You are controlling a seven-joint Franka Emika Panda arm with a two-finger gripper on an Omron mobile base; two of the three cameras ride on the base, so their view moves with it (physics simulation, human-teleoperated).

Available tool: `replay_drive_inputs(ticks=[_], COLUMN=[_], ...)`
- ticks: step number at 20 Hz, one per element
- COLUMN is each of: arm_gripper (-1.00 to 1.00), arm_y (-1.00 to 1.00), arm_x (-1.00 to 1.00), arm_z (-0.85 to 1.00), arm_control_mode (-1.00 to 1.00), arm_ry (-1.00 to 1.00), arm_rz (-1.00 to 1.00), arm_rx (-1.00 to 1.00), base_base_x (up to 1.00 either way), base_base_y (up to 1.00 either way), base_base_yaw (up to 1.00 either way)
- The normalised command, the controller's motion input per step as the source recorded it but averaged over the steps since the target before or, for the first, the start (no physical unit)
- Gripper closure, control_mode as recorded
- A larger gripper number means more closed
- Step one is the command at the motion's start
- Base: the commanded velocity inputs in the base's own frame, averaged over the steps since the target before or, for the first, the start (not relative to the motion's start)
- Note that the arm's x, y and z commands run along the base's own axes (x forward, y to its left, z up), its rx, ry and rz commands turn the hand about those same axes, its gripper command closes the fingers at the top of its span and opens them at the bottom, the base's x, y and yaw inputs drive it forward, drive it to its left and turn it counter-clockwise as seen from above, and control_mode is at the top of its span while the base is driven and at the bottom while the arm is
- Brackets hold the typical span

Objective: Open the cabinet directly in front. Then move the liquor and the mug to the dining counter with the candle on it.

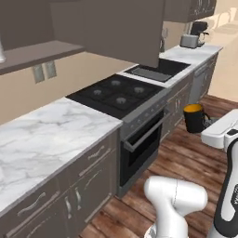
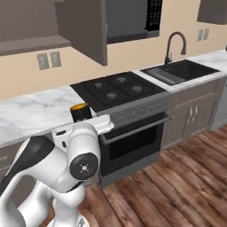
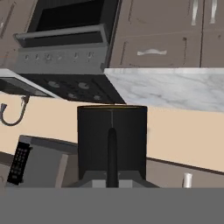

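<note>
Left base view: the mug (image 1: 194, 118) hangs upright over the wood floor beside the oven (image 1: 141, 144), orange inside showing. Right base view: the mug (image 2: 81, 112) stands upright above the arm. Hand view: the gripper (image 3: 112, 177) is clamped on the mug (image 3: 112, 140); the picture is upside down.

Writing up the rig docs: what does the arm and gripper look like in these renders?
The arm is glossy white with rounded, bulbous links and dark, near-black sections at the joints. One joint ends in a round dark cap with a small pale centre. The hand is a flat white block, and the gripper has small dark finger tips. No cables or sleeves can be seen.
</note>
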Motion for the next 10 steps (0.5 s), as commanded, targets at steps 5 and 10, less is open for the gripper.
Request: replay_drive_inputs(ticks=[5,10], arm_gripper=[1.0,1.0], arm_y=[0.0,0.0], arm_x=[0.0,0.0], arm_z=[0.0,0.0], arm_control_mode=[1.0,1.0], arm_ry=[0.0,0.0], arm_rz=[0.0,0.0], arm_rx=[0.0,0.0], base_base_x=[-0.22,-0.13], base_base_y=[0.03,0.1], base_base_yaw=[-0.35,-0.36])
